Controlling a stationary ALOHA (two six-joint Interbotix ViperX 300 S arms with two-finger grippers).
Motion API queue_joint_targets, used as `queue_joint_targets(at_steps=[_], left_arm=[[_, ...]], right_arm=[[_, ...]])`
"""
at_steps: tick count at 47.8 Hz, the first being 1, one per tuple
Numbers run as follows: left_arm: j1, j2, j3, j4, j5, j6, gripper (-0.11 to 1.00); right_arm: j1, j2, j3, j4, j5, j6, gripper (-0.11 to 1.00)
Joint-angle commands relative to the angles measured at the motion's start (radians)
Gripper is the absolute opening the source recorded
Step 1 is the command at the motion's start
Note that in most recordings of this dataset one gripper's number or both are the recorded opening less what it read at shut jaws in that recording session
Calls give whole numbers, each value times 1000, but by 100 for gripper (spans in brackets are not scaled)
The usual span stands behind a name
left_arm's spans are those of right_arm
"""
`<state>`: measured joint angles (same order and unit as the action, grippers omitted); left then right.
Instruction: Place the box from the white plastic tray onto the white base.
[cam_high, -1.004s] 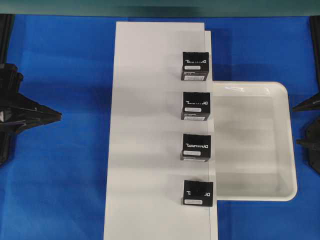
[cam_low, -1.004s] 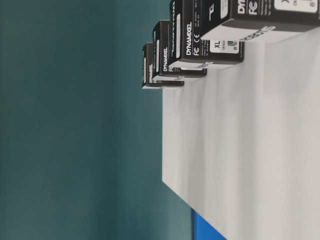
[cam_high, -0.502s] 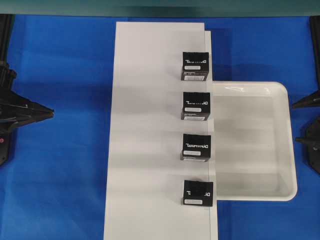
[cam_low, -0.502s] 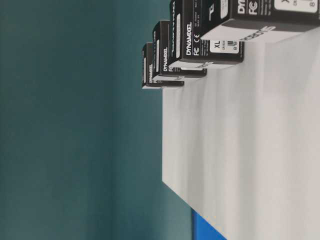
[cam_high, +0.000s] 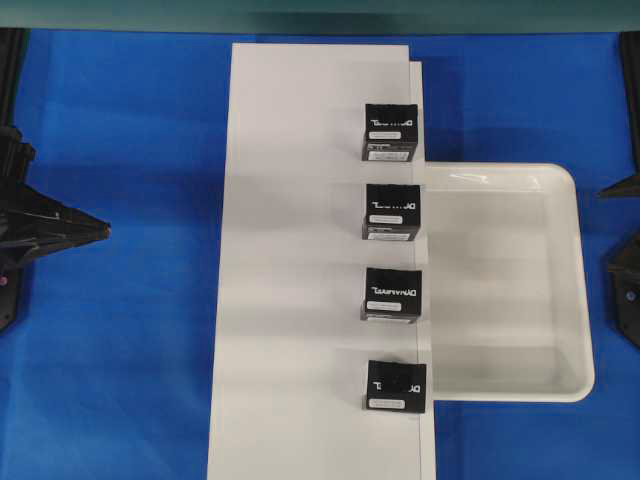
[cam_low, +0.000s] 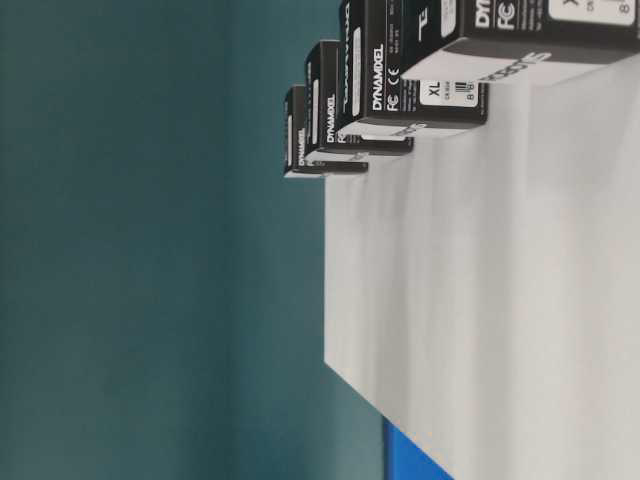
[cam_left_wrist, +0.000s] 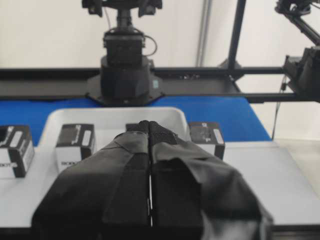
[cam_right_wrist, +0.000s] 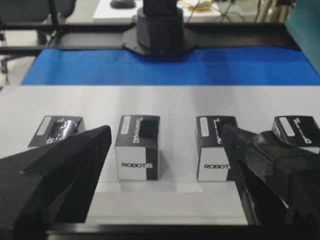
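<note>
Along the right edge of the base (cam_high: 300, 260), four black boxes stand in a single column, and the box (cam_high: 396, 386) with the broken logo line is the nearest one in the overhead view, set on the base with its right side over the thin offset sheet (cam_high: 427, 300) and just beside the tray's (cam_high: 570, 290) near left corner. The other boxes (cam_high: 391, 212) sit above it, each apart from the next with a strip of bare board between. The tray lies against the base's right edge, its rim touching or nearly touching the sheet; nothing lies inside it. The wide left part of the base is bare from end to end. Blue table (cam_high: 120, 330) is open on both sides of the base. The left gripper (cam_high: 100, 229) hangs at the far left over the blue, well apart from the base, its fingers (cam_left_wrist: 135, 150) pressed together. The right gripper (cam_right_wrist: 165, 145) sits at the right edge beyond the tray, fingers (cam_right_wrist: 75, 150) spread wide, holding nothing; its wrist view looks over the row of boxes between them.
</note>
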<state>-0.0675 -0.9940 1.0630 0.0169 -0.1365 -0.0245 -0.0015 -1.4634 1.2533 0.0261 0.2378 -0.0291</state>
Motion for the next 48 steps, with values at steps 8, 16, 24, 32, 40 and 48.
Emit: queue_joint_targets(at_steps=[8, 16, 24, 32, 40, 48], left_arm=[[-2, 3, -3, 3, -3, 0, -5], [-2, 6, 5, 3, -3, 5, -5], [-2, 12, 8, 3, -5, -3, -5], [-2, 20, 11, 3, -3, 0, -5], [-2, 38, 12, 3, -3, -3, -5], [-2, 54, 14, 3, -3, -3, -5]], right_arm=[[-2, 2, -11, -2, -12, 2, 96], [0, 2, -11, -2, -14, -3, 96], [0, 0, -9, -2, -11, -5, 96], [-2, -8, -11, -2, -9, -8, 96], [-2, -8, -9, -2, -11, -6, 96], [-2, -8, -8, -2, -2, -8, 96]])
